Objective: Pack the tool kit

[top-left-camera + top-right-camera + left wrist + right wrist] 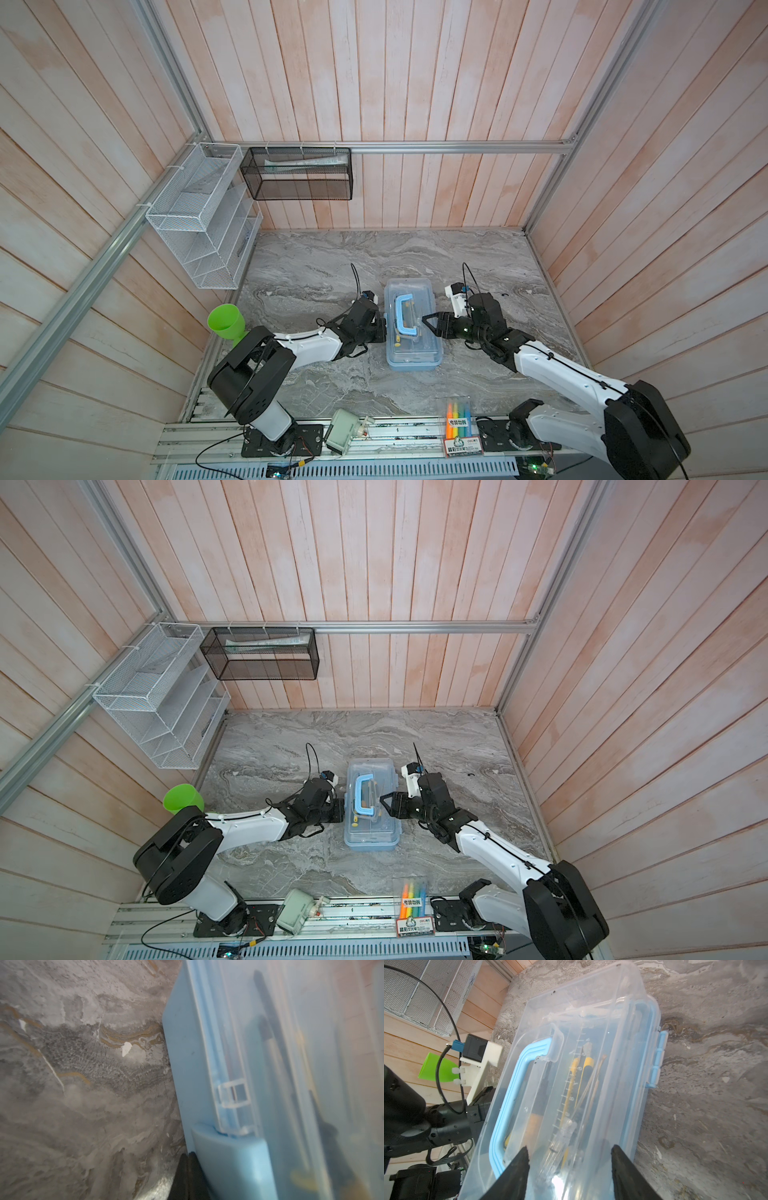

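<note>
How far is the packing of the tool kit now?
Done: the tools lie inside the case and the clear lid is down. In hand: the shut left gripper presses at a side latch; the open right gripper hovers over the lid. Left: whether the latches are locked cannot be told.

Glossy clear plastic lid on matt light-blue plastic case, smooth grey marble-look table

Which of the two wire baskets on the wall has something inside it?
The black mesh basket: a pale tube-like thing lies in it. The white wire basket beside it looks empty.
</note>
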You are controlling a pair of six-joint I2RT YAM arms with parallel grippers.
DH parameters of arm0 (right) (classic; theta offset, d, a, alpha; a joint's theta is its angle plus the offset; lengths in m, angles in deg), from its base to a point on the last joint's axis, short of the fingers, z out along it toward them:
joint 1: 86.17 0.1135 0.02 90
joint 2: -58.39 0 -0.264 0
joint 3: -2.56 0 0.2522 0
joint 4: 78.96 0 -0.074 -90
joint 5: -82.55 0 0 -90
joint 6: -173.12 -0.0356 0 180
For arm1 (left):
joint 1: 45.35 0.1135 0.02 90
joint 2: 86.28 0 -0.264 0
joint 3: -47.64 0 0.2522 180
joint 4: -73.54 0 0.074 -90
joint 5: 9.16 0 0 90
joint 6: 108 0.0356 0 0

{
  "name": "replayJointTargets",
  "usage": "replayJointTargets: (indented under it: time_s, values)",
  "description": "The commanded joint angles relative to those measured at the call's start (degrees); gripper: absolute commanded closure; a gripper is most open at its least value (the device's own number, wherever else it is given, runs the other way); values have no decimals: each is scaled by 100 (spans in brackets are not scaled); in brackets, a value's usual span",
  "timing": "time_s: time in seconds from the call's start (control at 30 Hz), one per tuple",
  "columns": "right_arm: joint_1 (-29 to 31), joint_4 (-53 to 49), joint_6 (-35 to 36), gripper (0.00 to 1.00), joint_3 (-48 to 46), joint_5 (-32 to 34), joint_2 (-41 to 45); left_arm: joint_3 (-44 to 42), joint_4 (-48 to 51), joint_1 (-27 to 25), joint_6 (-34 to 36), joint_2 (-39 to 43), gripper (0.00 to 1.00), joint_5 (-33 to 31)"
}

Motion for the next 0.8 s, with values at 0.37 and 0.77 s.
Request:
replayJointTargets:
  time_s: [0.37, 0.77]
  values:
    - [-1985, -1311, 946, 24, -138, 1175, 2210, -522, -423, 1179, 956, 1866, 90, -3195]
    - [-2882, 816, 1699, 17, -1209, 4060, 2454, -831, -2755, 2084, 2513, 1248, 18, -3945]
